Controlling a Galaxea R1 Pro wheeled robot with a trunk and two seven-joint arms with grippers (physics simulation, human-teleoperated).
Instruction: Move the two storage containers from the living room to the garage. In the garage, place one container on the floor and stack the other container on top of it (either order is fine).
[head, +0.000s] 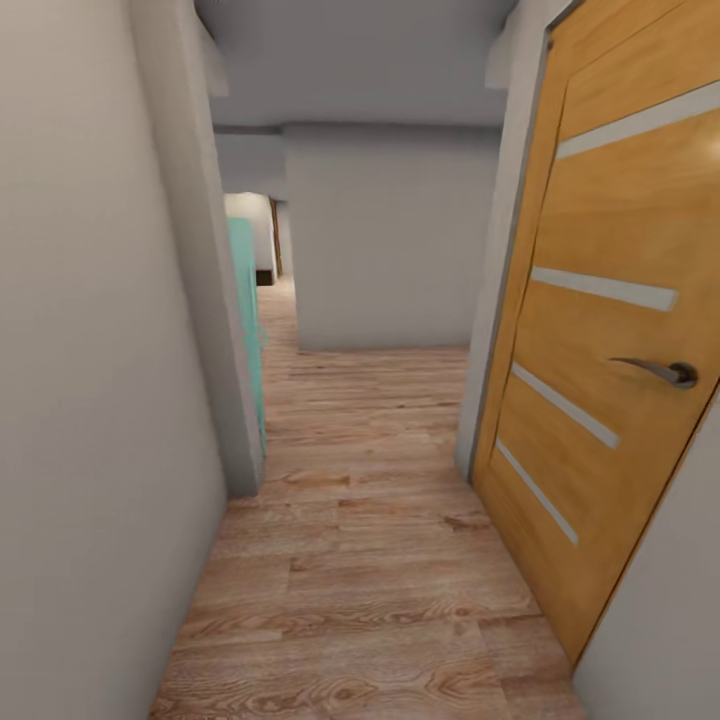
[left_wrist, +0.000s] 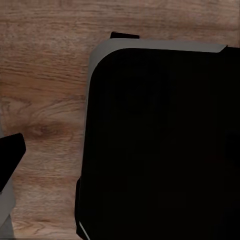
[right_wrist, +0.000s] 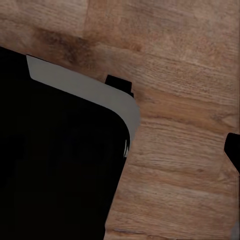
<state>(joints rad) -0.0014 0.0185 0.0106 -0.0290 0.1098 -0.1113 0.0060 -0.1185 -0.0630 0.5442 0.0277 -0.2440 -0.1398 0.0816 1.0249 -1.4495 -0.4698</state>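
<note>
A narrow hallway with a wood-plank floor (head: 370, 560) runs toward 12 o'clock, ending at a grey wall (head: 385, 240). At 3 o'clock stands an orange door (head: 610, 330) with a metal handle (head: 660, 371); a teal edge (head: 248, 320) shows at 10 o'clock. Both wrist views look down on planks beside the robot's dark base (left_wrist: 165, 145). Whether either arm's fingers are spread cannot be told. No container is in sight.

No legible text, labels, brand marks, numbers or signs anywhere. Wooden door (head: 610, 330): plain pale inlaid strips and a metal lever handle (head: 660, 372), unmarked. Grey walls (head: 100, 400) and wood-plank floor (head: 370, 560): bare of lettering. Black, grey-edged body (left_wrist: 165, 145) over the planks in the wrist views: no marking readable.
</note>
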